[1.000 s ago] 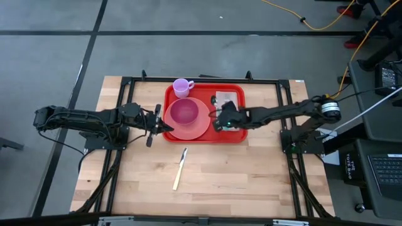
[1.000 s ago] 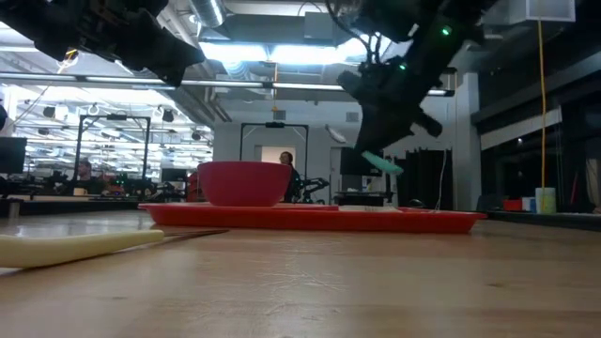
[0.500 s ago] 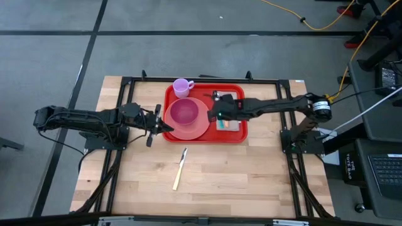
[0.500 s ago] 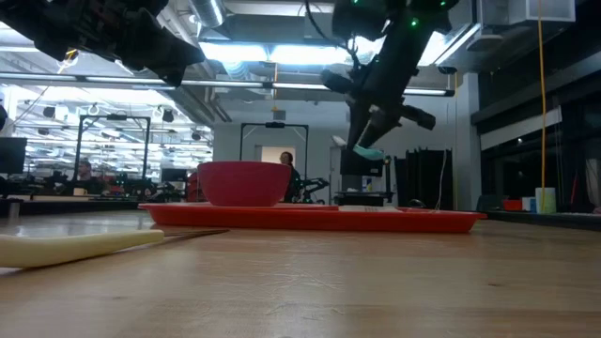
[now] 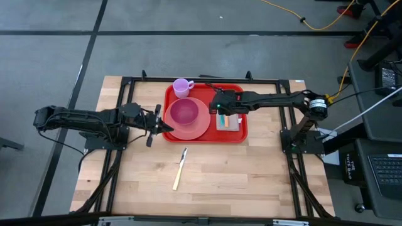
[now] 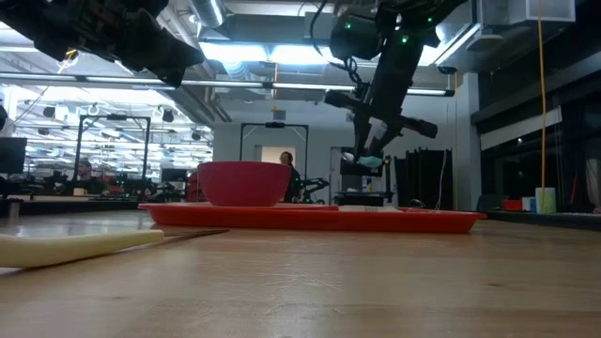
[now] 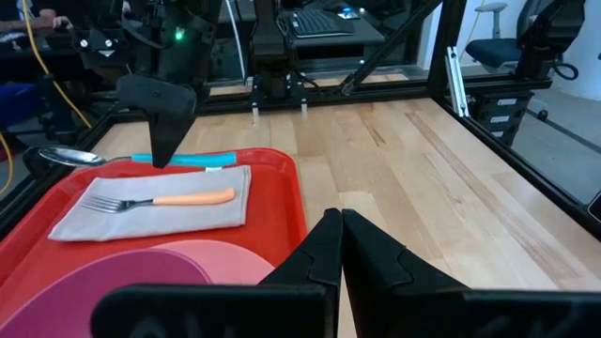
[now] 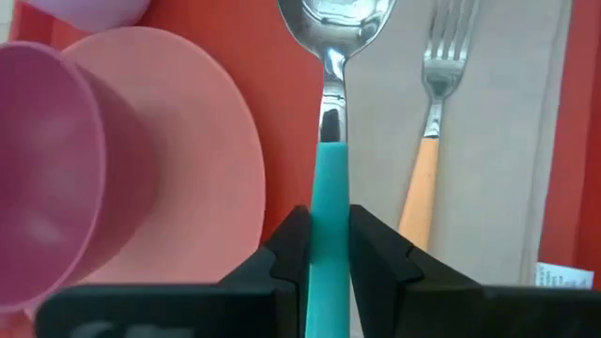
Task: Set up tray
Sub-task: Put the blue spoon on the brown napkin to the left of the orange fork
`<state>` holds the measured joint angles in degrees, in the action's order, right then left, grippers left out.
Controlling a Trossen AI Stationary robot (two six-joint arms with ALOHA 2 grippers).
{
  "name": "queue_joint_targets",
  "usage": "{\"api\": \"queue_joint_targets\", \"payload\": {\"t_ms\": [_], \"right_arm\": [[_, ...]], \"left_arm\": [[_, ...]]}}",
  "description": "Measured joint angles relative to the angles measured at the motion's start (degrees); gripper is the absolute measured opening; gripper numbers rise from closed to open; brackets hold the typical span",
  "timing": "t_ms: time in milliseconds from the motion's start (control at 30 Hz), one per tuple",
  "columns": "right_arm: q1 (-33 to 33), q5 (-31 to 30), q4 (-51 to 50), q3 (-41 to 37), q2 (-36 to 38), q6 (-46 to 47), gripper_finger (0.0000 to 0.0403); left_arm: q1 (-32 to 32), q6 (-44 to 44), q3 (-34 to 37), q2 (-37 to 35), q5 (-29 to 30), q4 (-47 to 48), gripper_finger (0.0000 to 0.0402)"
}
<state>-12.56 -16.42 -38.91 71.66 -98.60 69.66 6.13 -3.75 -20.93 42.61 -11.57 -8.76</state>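
Observation:
The red tray (image 5: pixel 237 135) lies at the table's far middle. On it are a pink plate (image 5: pixel 200 129) carrying a magenta bowl (image 5: pixel 183 113), a purple cup (image 5: pixel 182 86) and a pale napkin (image 7: pixel 150 211) with an orange-handled fork (image 8: pixel 423 178) lying on it. My right gripper (image 8: pixel 329 221) hovers over the tray between plate and napkin, shut on a teal-handled spoon (image 7: pixel 183 160). My left gripper (image 7: pixel 338 230) is shut with nothing in it, held above the tray's left rim (image 5: pixel 167 119). My right gripper pinches the spoon's teal handle (image 8: pixel 329 178) between its two fingers, close to the metal neck. The fingers come from above, slanting down, and lie across the handle. The spoon hangs about level, clear of the tray, its metal bowl (image 8: pixel 333 19) pointing past the fingertips.
A pale knife (image 5: pixel 180 168) lies on the bare wood near the table's middle, nearer than the tray. Black frame rails (image 5: pixel 201 80) run along the table's edges. Wide open wood stretches in front of the tray.
My right gripper has carried the spoon from over the napkin's near part toward the table's far edge, keeping its height and rolling its wrist. The spoon has turned with it and stays clear of the tray.

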Motion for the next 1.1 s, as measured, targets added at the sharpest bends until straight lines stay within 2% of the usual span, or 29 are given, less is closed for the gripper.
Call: {"api": "queue_joint_targets", "payload": {"t_ms": [233, 400, 933, 1100], "right_arm": [[-0.31, -0.2, -0.29, -0.02, -3.18, 2.33, 0.0057], [-1.53, 3.36, -0.03, 0.53, -6.52, 2.06, 0.0057], [-5.76, 7.15, -13.38, 13.23, -13.73, 0.3, 0.0057], [-6.24, 7.15, -13.9, 13.49, -15.63, 0.14, 0.0057]], "left_arm": [[-0.02, 0.0, 0.0, 0.01, 0.0, -0.01, 0.0004], [-0.02, 0.0, 0.0, 0.02, 0.0, -0.08, 0.0004], [0.0, 0.0, 0.0, 0.0, 0.0, -0.46, 0.0004], [-0.02, 0.0, 0.0, 0.0, 0.02, -0.43, 0.0004]]}}
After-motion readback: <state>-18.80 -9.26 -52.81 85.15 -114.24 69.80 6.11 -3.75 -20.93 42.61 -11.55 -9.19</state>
